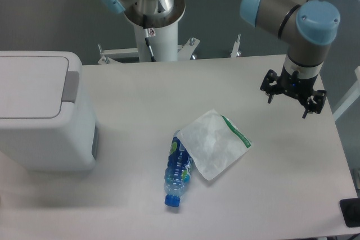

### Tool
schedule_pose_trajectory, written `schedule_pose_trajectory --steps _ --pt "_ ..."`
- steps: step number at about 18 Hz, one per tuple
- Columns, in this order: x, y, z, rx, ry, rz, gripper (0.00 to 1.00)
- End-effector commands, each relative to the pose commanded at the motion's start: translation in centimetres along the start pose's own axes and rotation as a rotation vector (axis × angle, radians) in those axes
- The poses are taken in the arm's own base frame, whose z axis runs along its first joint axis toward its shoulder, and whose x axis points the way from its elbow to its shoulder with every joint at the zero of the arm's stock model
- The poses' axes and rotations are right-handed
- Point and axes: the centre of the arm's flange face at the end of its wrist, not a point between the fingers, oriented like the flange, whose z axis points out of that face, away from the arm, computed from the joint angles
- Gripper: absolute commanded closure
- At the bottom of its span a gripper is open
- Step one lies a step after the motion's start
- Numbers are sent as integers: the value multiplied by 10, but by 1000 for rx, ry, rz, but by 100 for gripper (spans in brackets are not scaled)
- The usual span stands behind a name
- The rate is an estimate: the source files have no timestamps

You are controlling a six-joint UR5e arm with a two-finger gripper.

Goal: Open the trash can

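Note:
The trash can (45, 133) is a large boxy white bin at the left edge of the table. Its flat pale-grey lid (28, 85) lies shut, with a grey hinge strip (71, 86) along its right side. My gripper (293, 95) hangs above the right part of the table, far from the bin. Its black fingers (271, 90) are spread apart and hold nothing.
A blue plastic bottle (178, 171) lies on the table near the middle front. A white crumpled bag with a green stripe (215, 142) lies next to it, overlapping its top. The robot's white base column (157, 32) stands behind the table.

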Motion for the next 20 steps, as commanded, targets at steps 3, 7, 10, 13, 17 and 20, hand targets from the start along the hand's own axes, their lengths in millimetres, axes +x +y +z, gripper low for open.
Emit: schedule_pose_trajectory --steps 3,7,10,13,17,20 --pt "1 -2 0 0 2 1 0" --pt "1 -2 0 2 -1 0 0" --pt "2 -5 3 7 6 3 0" --pt "3 -10 11 74 -12 0 0" --pt "20 -22 17 111 -9 -117 0" --pt "51 -47 3 120 -3 -180 0"
